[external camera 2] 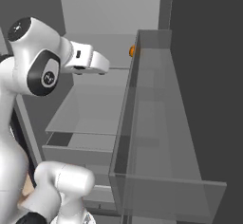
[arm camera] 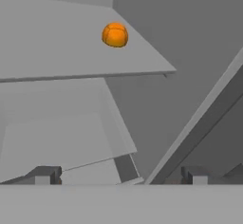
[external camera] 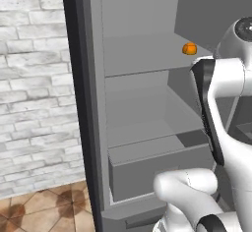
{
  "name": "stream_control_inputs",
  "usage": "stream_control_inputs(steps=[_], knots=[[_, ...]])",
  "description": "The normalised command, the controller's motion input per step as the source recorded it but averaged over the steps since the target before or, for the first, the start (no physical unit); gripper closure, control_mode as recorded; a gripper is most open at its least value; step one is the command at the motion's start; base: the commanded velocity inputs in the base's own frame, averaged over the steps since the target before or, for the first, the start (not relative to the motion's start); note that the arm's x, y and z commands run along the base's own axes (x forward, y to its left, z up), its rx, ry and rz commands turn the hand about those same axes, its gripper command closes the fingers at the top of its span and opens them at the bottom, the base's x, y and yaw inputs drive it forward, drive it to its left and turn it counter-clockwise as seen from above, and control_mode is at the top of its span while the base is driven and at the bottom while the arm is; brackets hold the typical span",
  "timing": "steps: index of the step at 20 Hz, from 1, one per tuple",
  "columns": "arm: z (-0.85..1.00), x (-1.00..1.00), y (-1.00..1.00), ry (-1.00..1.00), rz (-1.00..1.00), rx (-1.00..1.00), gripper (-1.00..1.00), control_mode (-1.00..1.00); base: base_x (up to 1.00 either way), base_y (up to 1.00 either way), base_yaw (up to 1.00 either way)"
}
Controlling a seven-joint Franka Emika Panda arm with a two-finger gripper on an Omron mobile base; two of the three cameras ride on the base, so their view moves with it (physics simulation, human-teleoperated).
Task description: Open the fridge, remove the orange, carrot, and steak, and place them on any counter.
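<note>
Inside the open fridge (external camera: 142,98), seen from my left base camera, the orange (external camera: 189,48) sits on the upper shelf (external camera: 142,54) at its far right edge, close to the back corner. My white arm stands in front of the right side of the cabinet, and a light grey drawer (external camera: 152,169) juts out below the lower shelf. A white brick wall (external camera: 34,88) and a tiled floor (external camera: 44,209) lie to the left of the cabinet.

From my right base camera, the fridge door (external camera 2: 190,123) hangs open at right, its clear door bin (external camera 2: 156,137) cutting across the frame. A sliver of the orange peeps out at the bin's top left corner, level with the upper shelf. My hand reaches toward that shelf, well short of the fruit.

Through my hand camera, my pincer (arm camera: 121,176) stands spread wide with nothing between its tips. The orange rests near the shelf's right edge, well apart from my fingertips (arm camera: 43,175).
</note>
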Motion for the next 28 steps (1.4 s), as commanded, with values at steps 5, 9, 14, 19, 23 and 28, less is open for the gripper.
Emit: stream_control_inputs(steps=[5,9,14,19,23,28], knots=[[0.03,0.3,-0.1,0.0,0.0,0.03,-1.0,-1.0,0.0,0.0,0.0],[0.0,0.38,-0.06,0.0,0.0,0.01,-1.0,-1.0,0.0,0.0,0.0],[0.0,0.33,-0.11,0.0,0.0,0.02,-1.0,-1.0,0.0,0.0,0.0],[0.08,0.27,-0.3,0.01,0.0,0.1,-1.0,-1.0,0.0,0.0,0.0],[0.0,0.36,-0.2,0.0,0.0,0.09,-1.0,-1.0,0.0,0.0,0.0],[0.0,0.5,0.0,0.0,0.0,0.05,-1.0,-1.0,0.0,0.0,0.0]])
